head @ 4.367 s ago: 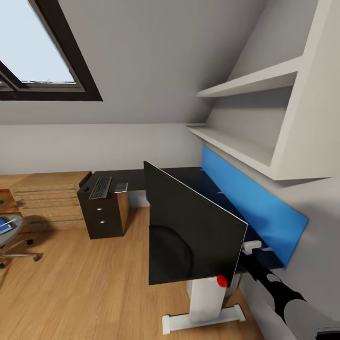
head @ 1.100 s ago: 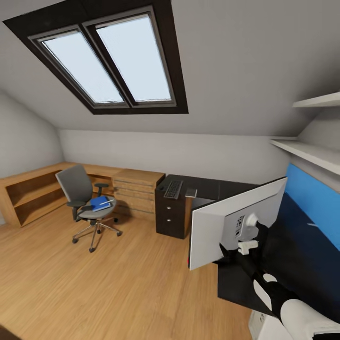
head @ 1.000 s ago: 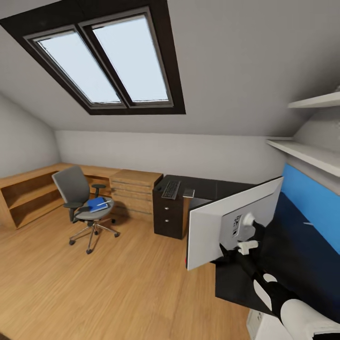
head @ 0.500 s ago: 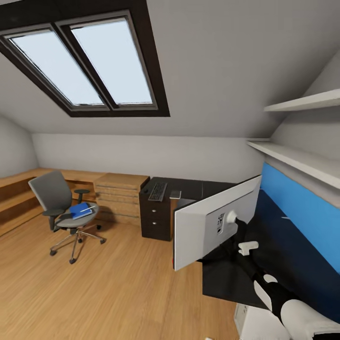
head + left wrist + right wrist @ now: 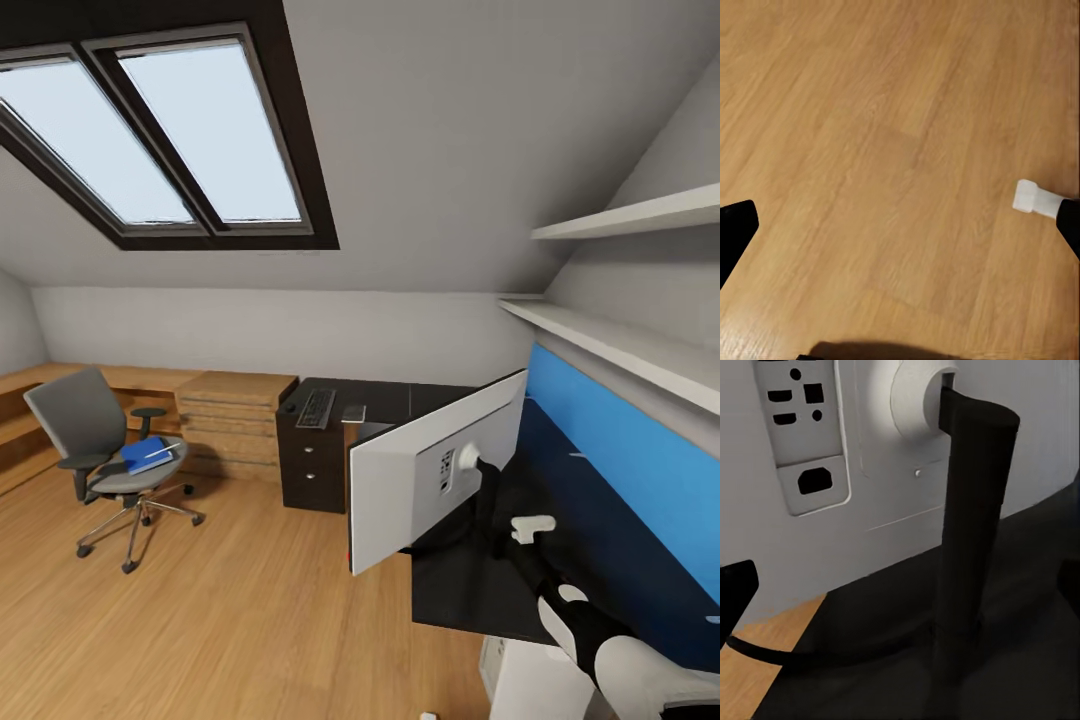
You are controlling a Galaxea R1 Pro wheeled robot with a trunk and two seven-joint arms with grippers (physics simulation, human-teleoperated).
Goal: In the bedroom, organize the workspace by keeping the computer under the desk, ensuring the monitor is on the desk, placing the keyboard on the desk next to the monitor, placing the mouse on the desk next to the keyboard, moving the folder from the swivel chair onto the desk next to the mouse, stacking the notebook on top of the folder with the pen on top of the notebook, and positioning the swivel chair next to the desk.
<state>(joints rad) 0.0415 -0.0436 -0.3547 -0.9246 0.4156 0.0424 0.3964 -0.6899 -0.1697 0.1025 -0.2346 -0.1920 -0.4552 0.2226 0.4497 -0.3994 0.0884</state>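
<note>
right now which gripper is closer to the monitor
Right. The right gripper sits over the desk just behind the monitor, facing its stem. The left gripper hangs open over bare wood floor.

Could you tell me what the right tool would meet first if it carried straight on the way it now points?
Most likely the monitor's black stem, upright just ahead of the right tool, though depth is hard to judge.

An attic room in a home, set up as a study. A sloped ceiling holds a dark-framed skylight [image 5: 170,140]. Light wooden floorboards [image 5: 200,620] run below. A glossy black L-shaped tabletop [image 5: 560,540] carries a monitor [image 5: 430,480]. A grey swivel chair [image 5: 95,450] stands near a low wooden dresser [image 5: 235,420]. White shelves [image 5: 620,280] line the wall.
</note>
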